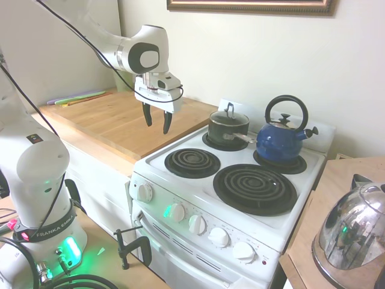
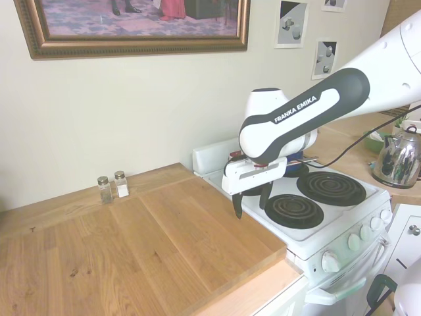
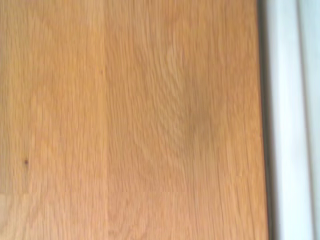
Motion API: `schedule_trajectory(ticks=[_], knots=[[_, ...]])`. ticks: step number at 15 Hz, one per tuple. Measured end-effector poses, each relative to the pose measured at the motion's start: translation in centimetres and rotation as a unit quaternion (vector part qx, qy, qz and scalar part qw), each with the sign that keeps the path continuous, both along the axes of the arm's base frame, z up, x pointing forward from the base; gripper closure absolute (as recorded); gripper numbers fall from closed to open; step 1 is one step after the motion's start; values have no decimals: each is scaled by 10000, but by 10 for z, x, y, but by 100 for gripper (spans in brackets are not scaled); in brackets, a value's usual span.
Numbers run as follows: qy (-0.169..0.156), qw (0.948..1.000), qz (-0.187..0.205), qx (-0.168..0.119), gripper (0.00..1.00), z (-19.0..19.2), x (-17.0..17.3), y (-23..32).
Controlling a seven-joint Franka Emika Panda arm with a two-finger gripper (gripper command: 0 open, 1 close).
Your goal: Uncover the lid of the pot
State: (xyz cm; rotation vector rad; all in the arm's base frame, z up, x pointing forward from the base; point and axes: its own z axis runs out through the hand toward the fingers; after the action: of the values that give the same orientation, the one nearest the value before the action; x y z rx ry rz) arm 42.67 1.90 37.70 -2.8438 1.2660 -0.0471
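Risks, judged from the present layout: the lid (image 1: pixel 229 115) sits on the pot (image 1: pixel 228 127) at centre-right of the first exterior view, on the stove's (image 1: pixel 198 180) rear burner, with the blue kettle (image 1: pixel 283 138) just beside it to the right. The lid's only grip point is a thin upright loop handle; a descent slightly off line would likely knock the loop or rim and skate the lid sideways rather than catch it. The pot's silver side handle points toward the kettle, so a push from the counter side could slide the pot into the kettle. A glass lid lifted with a shallow pinch could tip and drop back onto the pot or burner. The gripper (image 1: pixel 157 121) hangs upper left of centre in the first exterior view, over the wooden counter (image 1: pixel 114 123) near its edge by the stove, well apart from the pot. Fingers point down and are spread apart, nothing between them, touching nothing. In the second exterior view the gripper (image 2: pixel 248 203) shows at centre-right, again above the counter edge; arm hides the pot there. Wrist view shows only wood grain and a white strip at its right edge, probably the stove edge. Lid is on; lift not yet begun.
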Motion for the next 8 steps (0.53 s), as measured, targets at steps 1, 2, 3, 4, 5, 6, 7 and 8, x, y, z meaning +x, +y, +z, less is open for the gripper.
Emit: schedule_trajectory(ticks=[1,2,3,4,5,6,7,8], knots=[[6,10000,-1,1,0,0,0,0],[3,10000,-26,17,0,0,0,-1],[-30,10000,-87,37,0,4,1,-6],[-95,9998,-182,55,0,12,2,-14],[-183,9993,-304,78,0,23,4,-26],[-294,9986,-434,93,0,38,8,-40],[-423,9975,-554,97,0,54,12,-52],[-567,9962,-655,79,0,72,17,-64]])
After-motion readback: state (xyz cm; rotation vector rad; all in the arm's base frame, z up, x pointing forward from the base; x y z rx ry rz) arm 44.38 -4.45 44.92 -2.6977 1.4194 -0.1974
